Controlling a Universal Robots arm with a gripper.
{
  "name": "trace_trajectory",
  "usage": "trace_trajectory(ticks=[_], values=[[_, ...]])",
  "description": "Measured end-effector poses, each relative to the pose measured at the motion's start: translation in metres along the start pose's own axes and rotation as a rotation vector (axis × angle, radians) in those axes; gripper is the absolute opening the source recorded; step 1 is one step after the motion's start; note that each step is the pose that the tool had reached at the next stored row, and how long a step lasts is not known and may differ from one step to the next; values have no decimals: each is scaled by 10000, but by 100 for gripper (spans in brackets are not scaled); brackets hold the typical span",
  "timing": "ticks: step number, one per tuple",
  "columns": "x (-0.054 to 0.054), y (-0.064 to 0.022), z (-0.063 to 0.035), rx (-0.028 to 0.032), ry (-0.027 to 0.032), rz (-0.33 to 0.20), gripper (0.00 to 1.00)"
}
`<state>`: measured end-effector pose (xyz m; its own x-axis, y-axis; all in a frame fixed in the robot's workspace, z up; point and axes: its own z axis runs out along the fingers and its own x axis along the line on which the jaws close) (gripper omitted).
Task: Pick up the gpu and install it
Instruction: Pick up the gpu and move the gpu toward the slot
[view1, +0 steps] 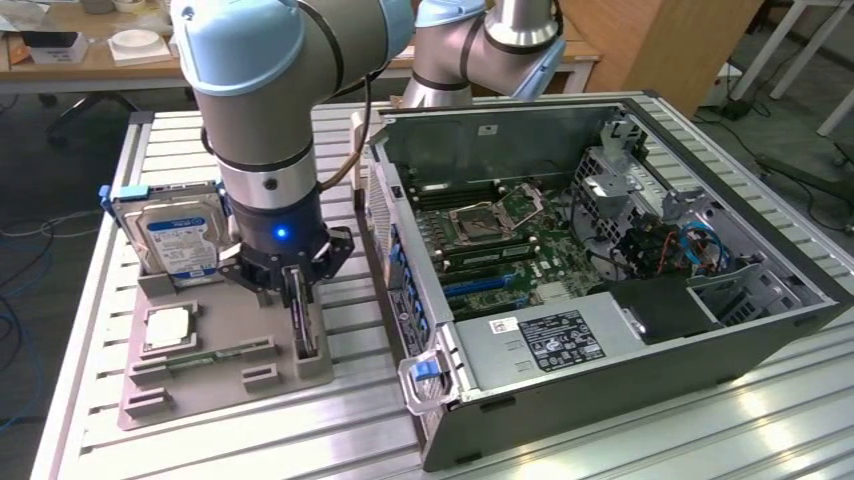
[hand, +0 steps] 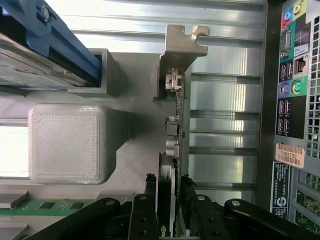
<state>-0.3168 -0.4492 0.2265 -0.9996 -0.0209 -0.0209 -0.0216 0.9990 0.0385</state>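
The fingers (hand: 151, 187) of my gripper (view1: 299, 298) are closed narrow on both faces of the gpu (hand: 168, 197), which stands on edge in the grey holder (view1: 200, 395) beside the open computer case (view1: 627, 375), so I judge a straight, untilted lift would free it cleanly.

You get bright, even room light, glare on the bench (view1: 761, 420) slats at five o'clock, processor chip (hand: 12, 150) blown out white, tool (hand: 167, 182) dark, shadows soft.
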Motion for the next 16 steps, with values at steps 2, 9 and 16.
trace_trajectory(ticks=[2,9,16], values=[[2,-1,0,0,1,-1,33],[14,0,-1,0,1,1,33],[14,0,-1,-1,0,0,31]])
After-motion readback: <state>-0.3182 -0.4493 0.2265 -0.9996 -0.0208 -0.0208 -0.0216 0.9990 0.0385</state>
